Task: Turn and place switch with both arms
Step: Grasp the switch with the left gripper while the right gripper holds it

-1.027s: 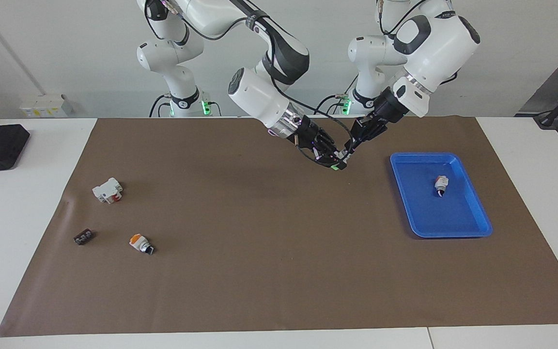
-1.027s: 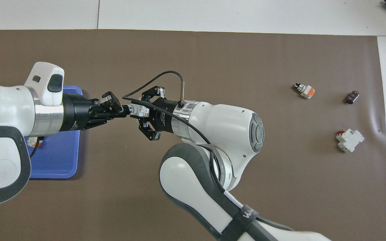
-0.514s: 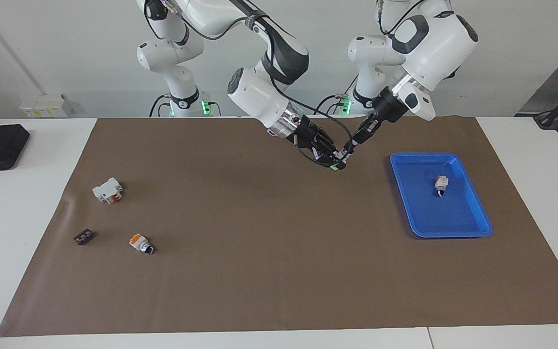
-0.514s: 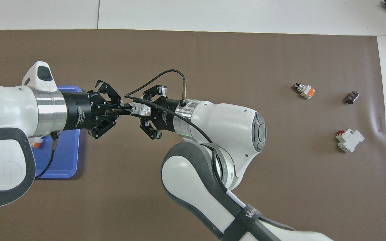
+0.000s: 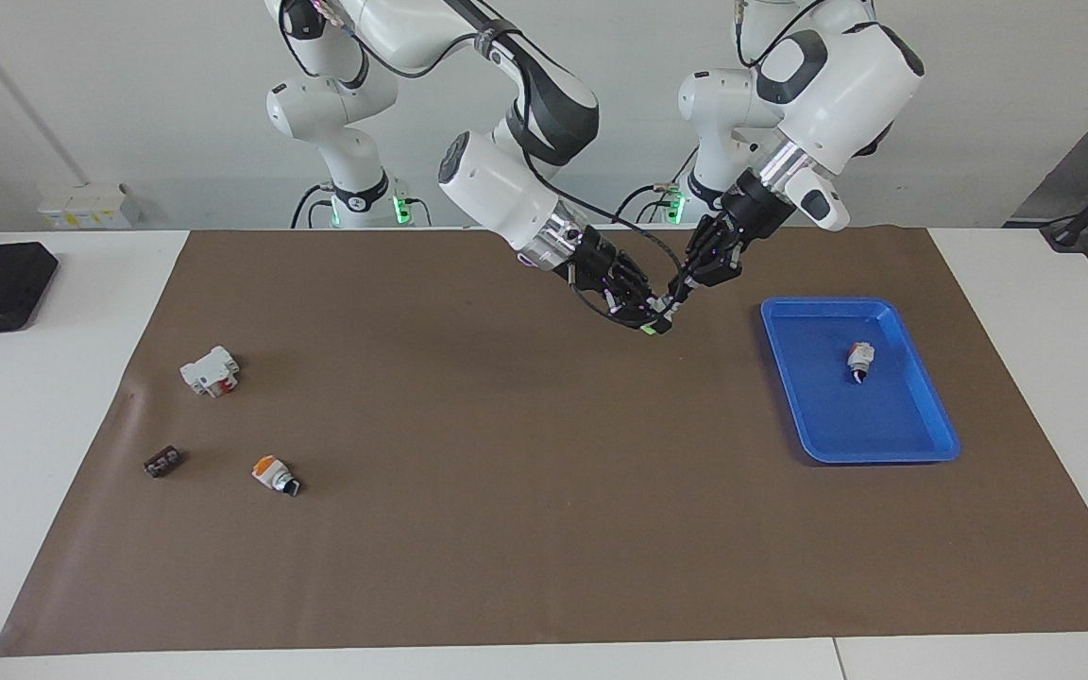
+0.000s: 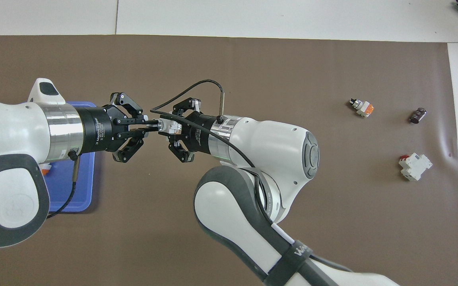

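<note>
The switch is held up in the air over the brown mat between the two grippers, its green end pointing down. In the overhead view the switch shows as a small white body. My right gripper is shut on the switch's body. My left gripper meets it from the blue tray's side and is shut on the switch's knob tip.
A blue tray at the left arm's end holds a white switch with red marking. At the right arm's end lie an orange-capped switch, a white block and a small dark part.
My left gripper has turned about its own axis while gripping the knob tip. Both grippers and the switch have shifted slightly toward the right arm's end.
</note>
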{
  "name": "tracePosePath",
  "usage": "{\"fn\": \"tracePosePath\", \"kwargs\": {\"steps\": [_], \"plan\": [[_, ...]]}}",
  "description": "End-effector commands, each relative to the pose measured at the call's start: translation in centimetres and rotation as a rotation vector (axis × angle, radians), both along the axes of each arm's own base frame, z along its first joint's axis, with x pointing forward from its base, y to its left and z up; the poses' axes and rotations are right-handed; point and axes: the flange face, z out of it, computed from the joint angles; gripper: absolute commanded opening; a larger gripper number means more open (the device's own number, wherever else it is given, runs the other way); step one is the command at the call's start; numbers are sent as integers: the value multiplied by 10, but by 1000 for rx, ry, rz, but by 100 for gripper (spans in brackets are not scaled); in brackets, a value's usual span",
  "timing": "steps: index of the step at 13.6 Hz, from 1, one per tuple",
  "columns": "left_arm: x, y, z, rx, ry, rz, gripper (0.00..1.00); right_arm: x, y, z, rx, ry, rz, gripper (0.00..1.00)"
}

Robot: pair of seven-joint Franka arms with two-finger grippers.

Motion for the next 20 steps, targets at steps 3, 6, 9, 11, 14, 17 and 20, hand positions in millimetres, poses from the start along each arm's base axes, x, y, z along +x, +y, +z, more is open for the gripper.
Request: {"fn": "tracePosePath", "kwargs": {"steps": [3, 6, 9, 11, 14, 17, 20], "plan": [[-14, -20, 2, -25, 7, 12, 0, -3, 17, 0, 17, -4, 1, 0], [-14, -20, 2, -24, 6, 10, 0, -2, 16, 0, 18, -1, -3, 0], [-14, -20, 1, -24, 8, 12, 0, -4, 18, 0, 0, -30, 19, 100], [-14, -20, 1, -24, 7, 11, 0, -3, 17, 0, -9, -51, 34, 100], [-15, -19, -1, -21, 9, 11, 0, 0, 12, 3, -7, -55, 32, 100], [-13, -14, -2, -19, 5, 13, 0, 2, 9, 4, -14, -71, 41, 100], [-10, -2, -5, -7, 2, 26, 0, 0, 8, 1, -19, -67, 42, 100]]}}
